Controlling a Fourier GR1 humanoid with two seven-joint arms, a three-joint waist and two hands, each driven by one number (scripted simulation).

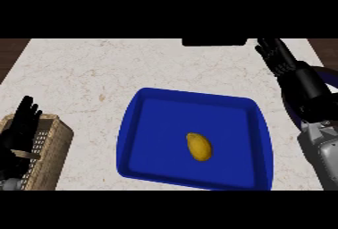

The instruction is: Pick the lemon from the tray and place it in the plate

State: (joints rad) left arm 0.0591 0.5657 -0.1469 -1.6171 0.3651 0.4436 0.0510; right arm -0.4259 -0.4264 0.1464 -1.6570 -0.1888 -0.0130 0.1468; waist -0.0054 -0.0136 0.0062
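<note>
A yellow lemon point(199, 146) lies alone in the blue tray point(145, 134), right of the tray's middle. My right hand point(290, 71) stretches up along the right edge of the view, fingers straight and open, well above and to the right of the lemon and holding nothing. Beneath that arm a dark blue plate point(328, 74) shows only as a rim at the far right edge; most of it is hidden. My left hand point(20, 129) rests open at the lower left, fingers up.
A woven wicker basket point(52, 147) stands at the lower left, right beside my left hand. A dark object point(214, 42) sits at the counter's far edge. Bare marble counter point(99, 71) spreads left of and behind the tray.
</note>
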